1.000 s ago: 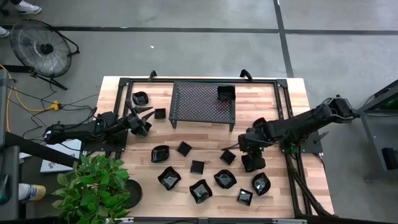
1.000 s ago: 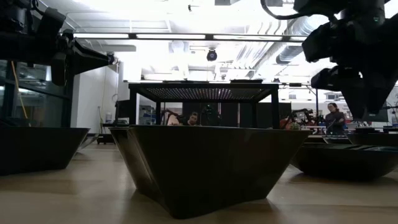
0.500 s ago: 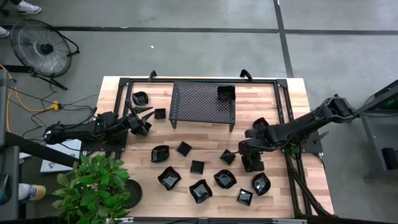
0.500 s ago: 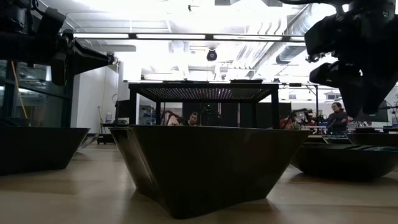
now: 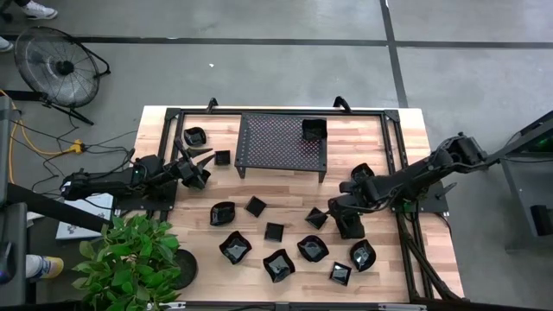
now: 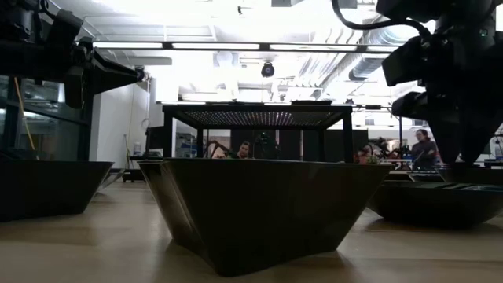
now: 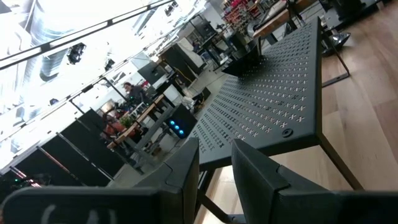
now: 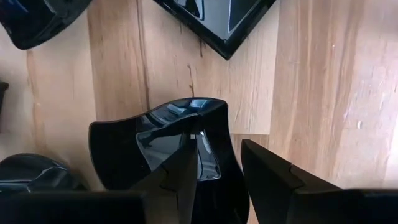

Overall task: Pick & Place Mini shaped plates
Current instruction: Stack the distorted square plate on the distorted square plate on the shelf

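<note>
- We find a glossy black mini plate (image 8: 168, 146) with curved, upswept walls at right of centre in the high view, on the wooden table (image 5: 380, 147).
- We note the right gripper (image 5: 346, 226) angled down, its fingers (image 8: 186, 168) parted at the plate's wall.
- We record the left gripper (image 5: 197, 171) at the frame's left, level, fingers narrowly parted, grasping nothing.

Low view is blocked by one near plate (image 6: 267, 208); rack (image 6: 259, 116) legs are partly hidden, background people too small.
</note>
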Action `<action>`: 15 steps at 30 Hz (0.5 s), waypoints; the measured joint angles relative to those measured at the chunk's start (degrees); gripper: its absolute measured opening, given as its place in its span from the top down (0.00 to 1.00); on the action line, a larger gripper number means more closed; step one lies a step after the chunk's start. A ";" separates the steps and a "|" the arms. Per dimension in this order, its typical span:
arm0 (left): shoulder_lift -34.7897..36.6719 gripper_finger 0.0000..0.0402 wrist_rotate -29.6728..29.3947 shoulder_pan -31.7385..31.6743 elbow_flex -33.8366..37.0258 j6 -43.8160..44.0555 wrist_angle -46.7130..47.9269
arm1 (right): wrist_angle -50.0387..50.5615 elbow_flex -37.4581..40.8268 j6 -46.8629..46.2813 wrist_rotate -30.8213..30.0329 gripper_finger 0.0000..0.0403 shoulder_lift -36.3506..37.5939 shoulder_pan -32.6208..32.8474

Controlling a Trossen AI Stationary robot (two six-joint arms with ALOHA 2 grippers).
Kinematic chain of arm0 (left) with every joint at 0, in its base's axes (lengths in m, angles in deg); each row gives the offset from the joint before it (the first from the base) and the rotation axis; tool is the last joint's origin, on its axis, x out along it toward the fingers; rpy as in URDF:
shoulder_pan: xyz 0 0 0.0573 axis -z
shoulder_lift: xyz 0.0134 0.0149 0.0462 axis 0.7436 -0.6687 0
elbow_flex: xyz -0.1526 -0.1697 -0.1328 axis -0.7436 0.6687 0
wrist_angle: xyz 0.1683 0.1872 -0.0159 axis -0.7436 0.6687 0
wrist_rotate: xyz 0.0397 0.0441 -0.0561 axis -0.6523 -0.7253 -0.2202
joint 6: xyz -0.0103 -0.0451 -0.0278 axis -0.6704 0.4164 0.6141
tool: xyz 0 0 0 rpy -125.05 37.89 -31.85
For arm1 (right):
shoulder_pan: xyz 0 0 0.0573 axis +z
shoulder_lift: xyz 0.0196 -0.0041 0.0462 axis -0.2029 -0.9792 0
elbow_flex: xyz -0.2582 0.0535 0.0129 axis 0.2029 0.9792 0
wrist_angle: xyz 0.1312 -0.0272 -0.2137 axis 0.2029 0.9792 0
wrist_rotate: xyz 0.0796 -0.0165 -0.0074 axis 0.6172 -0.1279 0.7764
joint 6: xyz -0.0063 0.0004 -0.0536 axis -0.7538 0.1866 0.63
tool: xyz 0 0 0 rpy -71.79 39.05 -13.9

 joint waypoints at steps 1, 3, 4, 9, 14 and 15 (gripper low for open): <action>0.00 0.77 0.00 0.00 0.00 0.00 0.00 | 0.00 0.00 0.00 -0.08 0.71 -0.04 0.00; 0.01 0.77 0.00 0.00 0.00 0.01 0.00 | 0.01 0.00 0.00 -0.09 0.71 -0.04 0.00; 0.01 0.77 0.00 0.02 0.00 0.02 0.02 | 0.02 0.00 0.00 -0.09 0.71 -0.04 0.00; 0.01 0.77 0.00 0.00 0.00 -0.01 0.01 | -2.92 2.65 0.02 0.16 0.71 -0.04 -0.04; -0.02 0.77 -0.02 0.00 0.00 -0.01 0.00 | -3.85 5.11 -1.35 -1.74 0.71 0.08 -0.04; -0.01 0.77 -0.02 0.00 0.00 0.00 0.00 | -3.85 5.20 -1.42 -1.90 0.71 0.11 -0.04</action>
